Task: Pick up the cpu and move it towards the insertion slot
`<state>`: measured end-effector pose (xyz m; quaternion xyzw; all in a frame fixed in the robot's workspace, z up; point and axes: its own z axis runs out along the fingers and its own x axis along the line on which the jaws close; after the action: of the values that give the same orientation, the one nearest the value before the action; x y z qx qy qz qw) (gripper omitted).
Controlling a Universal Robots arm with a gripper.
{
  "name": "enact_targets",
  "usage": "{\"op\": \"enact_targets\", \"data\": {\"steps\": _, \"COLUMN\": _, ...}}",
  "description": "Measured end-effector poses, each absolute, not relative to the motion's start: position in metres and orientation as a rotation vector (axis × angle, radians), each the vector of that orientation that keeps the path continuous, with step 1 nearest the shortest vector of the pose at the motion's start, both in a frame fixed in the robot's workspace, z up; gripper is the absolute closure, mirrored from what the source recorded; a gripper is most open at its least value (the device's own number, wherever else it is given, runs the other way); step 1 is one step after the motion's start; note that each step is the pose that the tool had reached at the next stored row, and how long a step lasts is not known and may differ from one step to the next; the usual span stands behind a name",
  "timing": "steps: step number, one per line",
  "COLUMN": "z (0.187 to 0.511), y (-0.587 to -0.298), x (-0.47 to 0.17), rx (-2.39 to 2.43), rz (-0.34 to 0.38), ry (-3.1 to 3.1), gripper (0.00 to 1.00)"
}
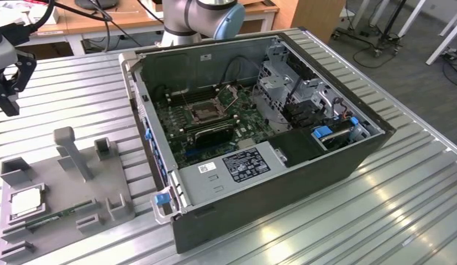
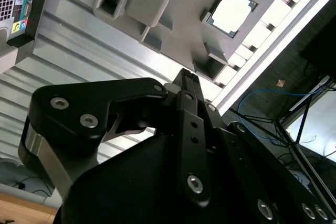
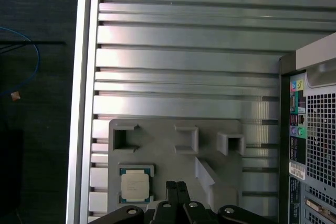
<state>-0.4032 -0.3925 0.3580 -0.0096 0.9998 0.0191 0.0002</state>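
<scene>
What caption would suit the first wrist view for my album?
Shut, empty gripper poised near the cpu, which lies in a recess of the grey tray.

In the first wrist view the cpu (image 3: pixel 135 184) has a pale silvery-white top (with a thin dark greenish edge around it). The tray (image 1: pixel 95 185), at eight o'clock in the exterior view, is plain matt grey. The table (image 1: pixel 405 182) is silver, striped with long parallel grooves. The motherboard (image 1: pixel 247 118) is green, and the insertion slot (image 1: pixel 206 112) at its middle is dark inside a shiny metal frame. The case (image 1: pixel 287 193) is dark grey, with a blue clip (image 1: pixel 162 199) at its seven o'clock corner. The gripper (image 3: pixel 177 186) is black.
</scene>
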Motion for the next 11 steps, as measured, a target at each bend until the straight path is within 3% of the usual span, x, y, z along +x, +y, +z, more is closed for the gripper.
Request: {"op": "enact_targets", "data": {"steps": 11, "z": 0.358, "y": -0.3925, "x": -0.4067, "rx": -0.03, "rz": 0.06, "ry": 3.14, "gripper": 0.89}}
